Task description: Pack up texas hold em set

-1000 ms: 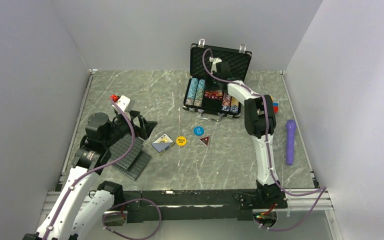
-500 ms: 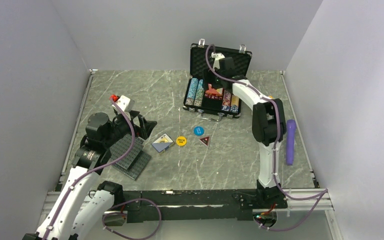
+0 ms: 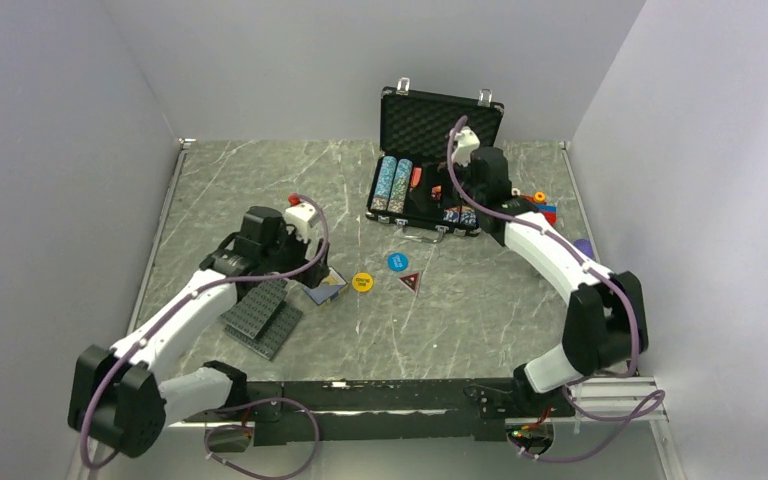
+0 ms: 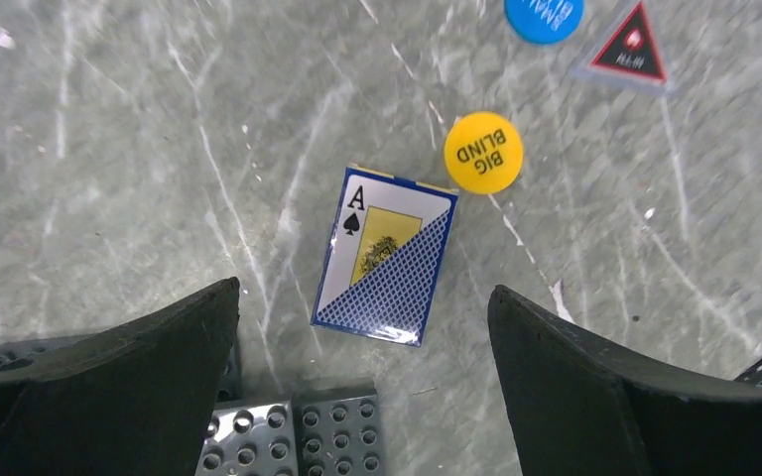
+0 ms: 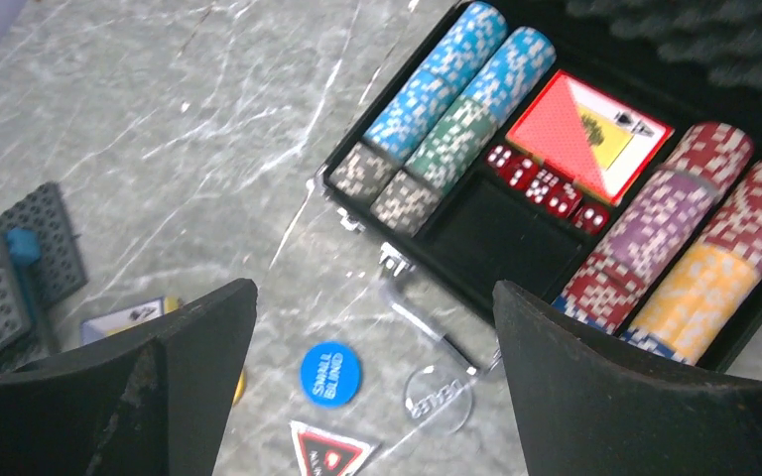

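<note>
Biggest thing first: the black briefcase (image 3: 425, 112) sits open at the far side of the table (image 3: 260, 190), right of centre, lid up. The chip rows (image 5: 437, 109) and a red card deck (image 5: 587, 134) are slotted in, and the bay next to the red deck looks empty. The right gripper (image 5: 374, 288) hangs over the case's near edge, fingers spread, carrying nothing. The left gripper (image 4: 362, 293) is spread wide too, hovering right over the blue card deck (image 4: 385, 256), which lies flat on the table at near left. I'd say that deck is the next grab. It lies skewed, so I'd twist the wrist until the fingers line up with its long edges, then drop straight down. Watch the grey building plates (image 3: 260, 317) just beside its near end, and the yellow button (image 4: 483, 153) just beside its far right corner. The blue button (image 4: 544, 12) and red-triangle button (image 4: 628, 55) wait further right, and the tiny red dice (image 5: 546, 186) are already in the case.
</note>
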Robot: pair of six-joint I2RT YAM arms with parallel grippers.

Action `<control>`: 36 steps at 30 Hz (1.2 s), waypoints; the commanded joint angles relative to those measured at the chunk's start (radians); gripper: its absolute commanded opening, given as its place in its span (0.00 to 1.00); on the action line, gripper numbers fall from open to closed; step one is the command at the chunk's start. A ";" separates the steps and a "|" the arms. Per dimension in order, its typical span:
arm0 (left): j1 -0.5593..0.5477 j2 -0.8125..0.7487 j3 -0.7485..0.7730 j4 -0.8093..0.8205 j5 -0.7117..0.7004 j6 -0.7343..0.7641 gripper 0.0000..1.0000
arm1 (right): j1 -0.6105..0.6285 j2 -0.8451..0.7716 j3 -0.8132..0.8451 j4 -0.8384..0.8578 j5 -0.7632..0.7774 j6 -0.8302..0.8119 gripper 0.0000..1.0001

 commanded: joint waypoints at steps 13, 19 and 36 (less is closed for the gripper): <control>-0.100 0.360 0.108 -0.054 -0.075 0.094 0.99 | 0.001 -0.292 -0.266 0.148 -0.077 0.048 0.94; -0.123 0.404 0.117 -0.068 -0.115 0.084 0.99 | 0.002 -0.291 -0.276 0.156 -0.086 0.057 0.94; -0.192 0.574 0.213 -0.164 -0.217 0.074 0.73 | 0.002 -0.316 -0.268 0.128 -0.066 0.060 0.94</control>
